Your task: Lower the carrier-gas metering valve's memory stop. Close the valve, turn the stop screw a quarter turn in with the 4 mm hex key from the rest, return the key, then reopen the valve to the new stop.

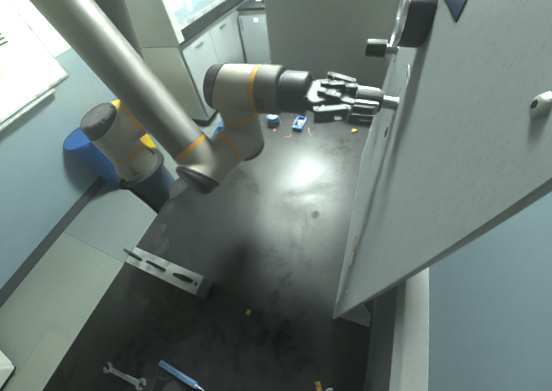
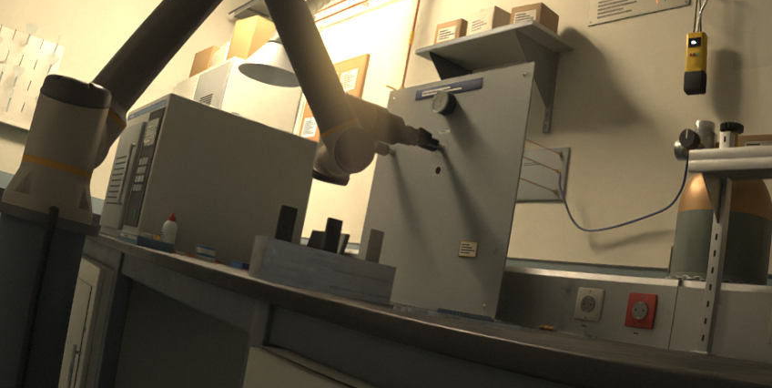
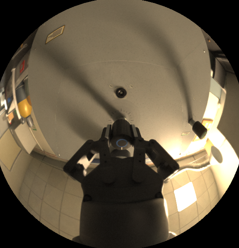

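The metering valve knob is a dark cylinder with a blue ring on its face, standing out from the grey panel, and my gripper is clamped around it. In the side camera the gripper reaches level to the knob's stem. The stop screw hole sits close beside the knob on the panel. The key rest lies on the bench, a grey block with slots. Which slot holds the 4 mm key I cannot tell.
A grey instrument cabinet stands left of the panel. A second black knob with a lever juts from the panel's upper part. A wrench and a blue tool lie at the bench's near edge.
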Robot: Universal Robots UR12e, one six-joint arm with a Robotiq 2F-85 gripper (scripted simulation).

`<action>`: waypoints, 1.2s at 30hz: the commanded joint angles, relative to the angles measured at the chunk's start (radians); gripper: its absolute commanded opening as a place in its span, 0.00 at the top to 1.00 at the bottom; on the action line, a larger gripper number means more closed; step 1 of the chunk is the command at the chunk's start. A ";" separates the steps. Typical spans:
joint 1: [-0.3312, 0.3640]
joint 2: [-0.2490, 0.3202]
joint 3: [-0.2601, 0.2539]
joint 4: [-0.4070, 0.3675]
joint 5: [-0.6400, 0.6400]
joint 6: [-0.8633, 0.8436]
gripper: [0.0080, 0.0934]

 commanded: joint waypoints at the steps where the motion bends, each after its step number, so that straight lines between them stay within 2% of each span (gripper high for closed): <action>1: 0.001 0.000 -0.001 0.000 0.001 0.000 1.00; 20: 0.001 0.000 -0.001 0.000 0.001 -0.044 1.00; 36: 0.001 0.000 -0.001 0.000 0.001 -0.217 1.00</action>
